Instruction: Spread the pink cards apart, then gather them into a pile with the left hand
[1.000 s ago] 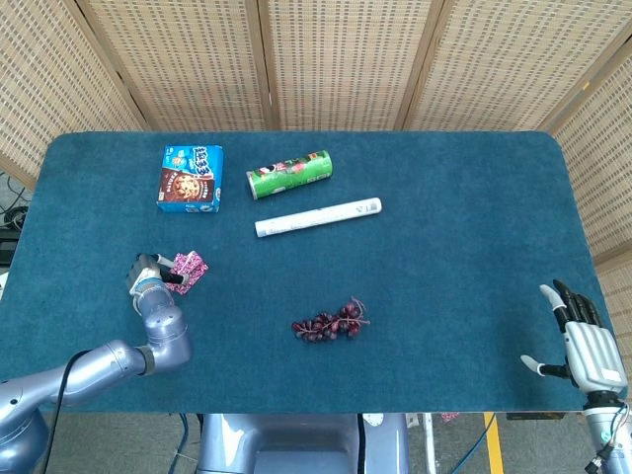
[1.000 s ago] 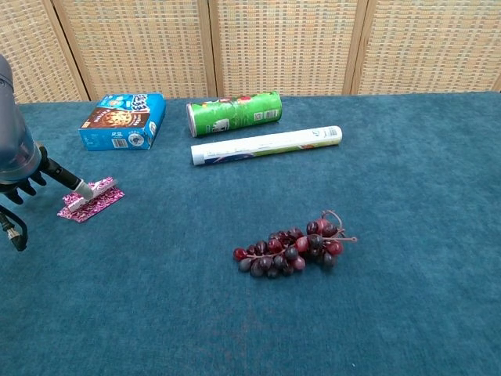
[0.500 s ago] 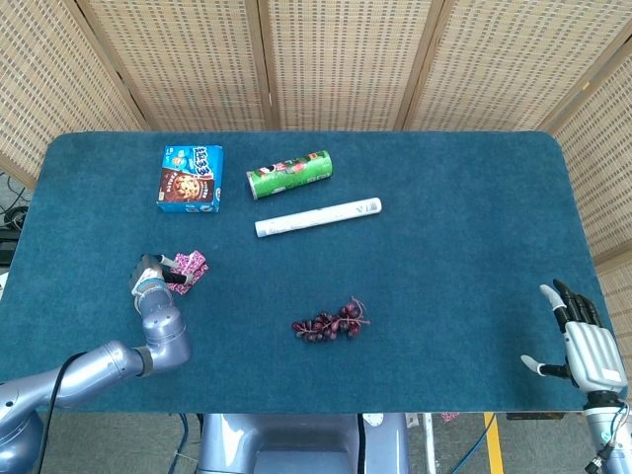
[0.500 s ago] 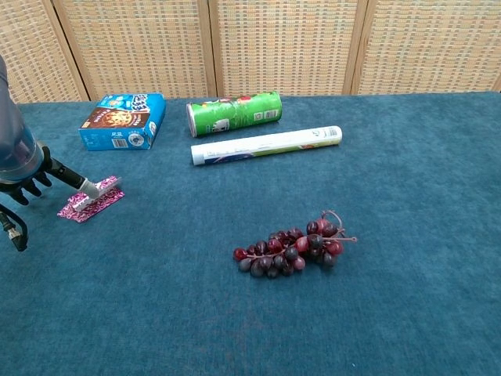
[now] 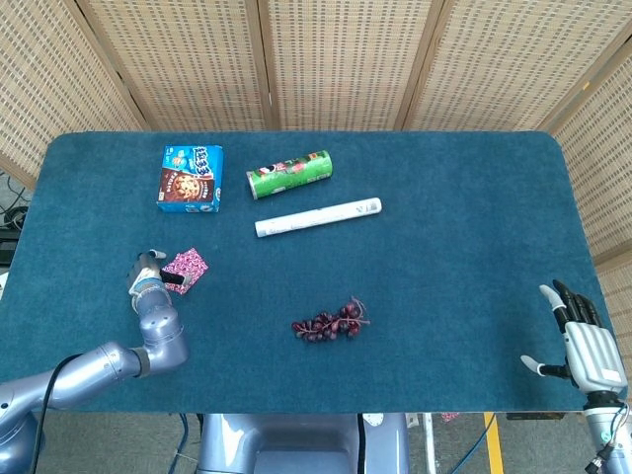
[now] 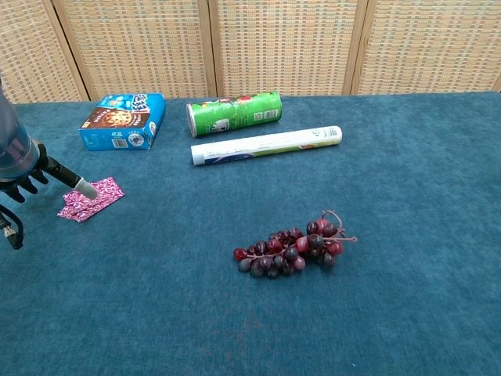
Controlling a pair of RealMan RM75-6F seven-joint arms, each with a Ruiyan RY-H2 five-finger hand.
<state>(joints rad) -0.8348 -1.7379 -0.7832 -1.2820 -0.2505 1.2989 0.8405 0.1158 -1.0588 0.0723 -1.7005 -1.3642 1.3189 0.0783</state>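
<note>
- The pink cards (image 6: 91, 197) lie flat in a small bunch on the blue table (image 5: 444, 257), near its left side and below the cookie box (image 5: 190, 178).
- The left hand (image 5: 150, 276) is just beside the cards. One long finger (image 6: 72, 182) points out and its tip touches the cards' edge. It holds nothing.
- The right hand (image 5: 583, 341) hangs above the table by the near right corner, fingers apart, holding nothing.
- A green can (image 5: 288, 174), a white tube (image 5: 318, 217) and grapes (image 5: 330, 323) sit well apart from the cards.

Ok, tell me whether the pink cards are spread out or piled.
Piled. The pink cards lie as one compact patch on the table, with no single card apart. The left hand points a fingertip at its edge.
</note>
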